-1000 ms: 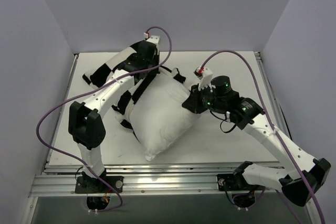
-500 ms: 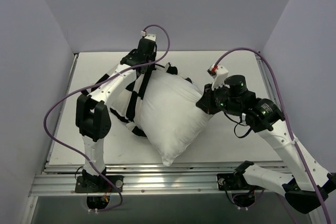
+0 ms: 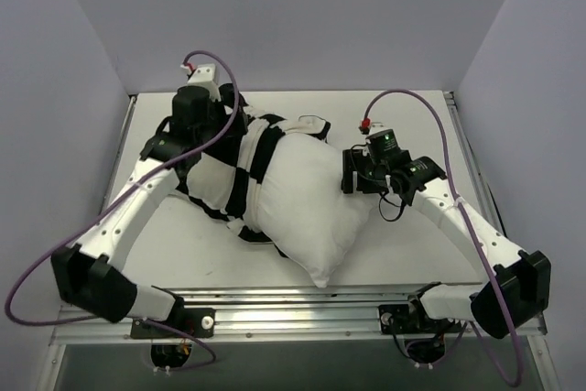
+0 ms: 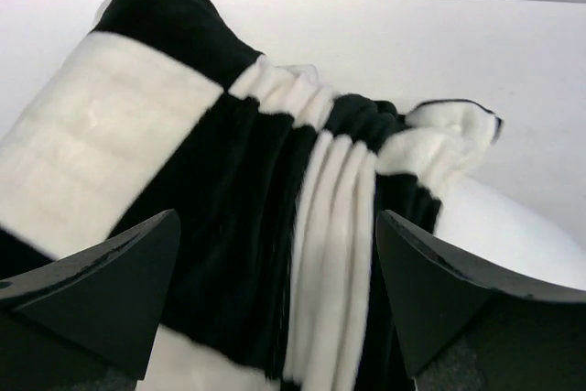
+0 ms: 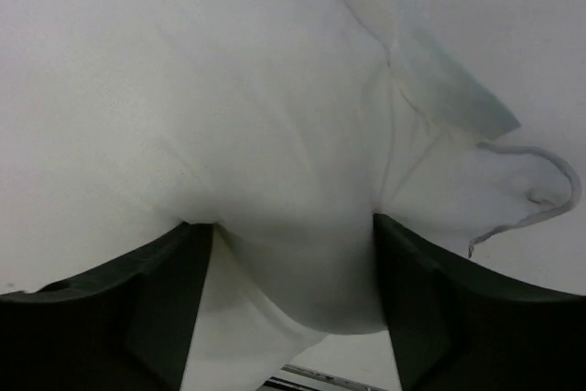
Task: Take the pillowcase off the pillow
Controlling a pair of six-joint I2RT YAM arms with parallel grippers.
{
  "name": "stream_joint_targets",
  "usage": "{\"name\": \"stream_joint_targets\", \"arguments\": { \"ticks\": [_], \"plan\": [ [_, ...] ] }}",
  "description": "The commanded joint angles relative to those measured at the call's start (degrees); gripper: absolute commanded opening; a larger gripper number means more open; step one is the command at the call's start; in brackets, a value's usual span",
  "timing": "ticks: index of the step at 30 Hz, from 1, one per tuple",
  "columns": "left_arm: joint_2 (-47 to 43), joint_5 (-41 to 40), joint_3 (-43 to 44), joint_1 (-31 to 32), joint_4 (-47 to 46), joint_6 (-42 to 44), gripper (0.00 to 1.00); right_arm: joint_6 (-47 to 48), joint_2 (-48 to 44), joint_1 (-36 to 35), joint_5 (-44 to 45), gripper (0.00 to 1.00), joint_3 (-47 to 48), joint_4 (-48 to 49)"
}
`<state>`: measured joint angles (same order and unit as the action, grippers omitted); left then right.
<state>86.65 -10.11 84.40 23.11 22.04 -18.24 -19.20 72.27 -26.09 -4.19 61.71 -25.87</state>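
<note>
The plain white pillow (image 3: 311, 199) lies slantwise in the middle of the table, one corner pointing at the near edge. The black-and-white checkered pillowcase (image 3: 229, 162) is bunched in folds over its far left end. My left gripper (image 3: 209, 137) hovers over that bunch and is open wide. In the left wrist view the gathered pillowcase (image 4: 275, 180) lies between the spread fingers of my left gripper (image 4: 276, 226), unpinched. My right gripper (image 3: 351, 171) is against the pillow's right side, open. In the right wrist view a bulge of pillow (image 5: 293, 254) fills the gap of my right gripper (image 5: 291, 226) and touches both fingers.
The white table (image 3: 412, 125) is boxed in by pale walls on the left, back and right. A metal rail (image 3: 293, 304) runs along the near edge, with both arm bases on it. Purple cables (image 3: 430, 107) loop over each arm.
Both grippers have opened. The left arm swung left and let the pillowcase settle on the pillow's left end. The right arm drew back, and the pillow sank flat and shifted slightly.
</note>
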Motion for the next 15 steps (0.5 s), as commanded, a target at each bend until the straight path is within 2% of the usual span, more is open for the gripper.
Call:
{"name": "stream_joint_targets", "arguments": {
  "ticks": [1, 3, 6, 10, 15],
  "plan": [
    [-10.43, 3.69, -8.79, 0.27, -0.95, -2.84, 0.95, 0.56, -0.29, -2.29, 5.4, 0.71, 4.55, 2.05],
    [-16.82, 4.48, -13.62, 0.27, 0.19, -4.08, 0.94, 2.4, -0.72, -4.31, 10.15, 0.82, 6.31, 1.61],
    [-23.87, 6.32, -22.59, 0.35, 2.38, -6.19, 0.94, 4.43, -0.99, -10.02, 14.64, 0.89, 9.47, 1.61],
    [-31.18, 9.84, -34.96, 0.53, 3.36, -12.32, 0.94, 8.3, -0.99, -18.79, 16.92, 0.92, 12.11, 2.84],
    [-36.2, 12.83, -43.96, 0.44, 0.99, -17.7, 0.94, 12.34, 3.13, -28.21, 21.23, 0.96, 15.45, 2.23]
  ]
}}
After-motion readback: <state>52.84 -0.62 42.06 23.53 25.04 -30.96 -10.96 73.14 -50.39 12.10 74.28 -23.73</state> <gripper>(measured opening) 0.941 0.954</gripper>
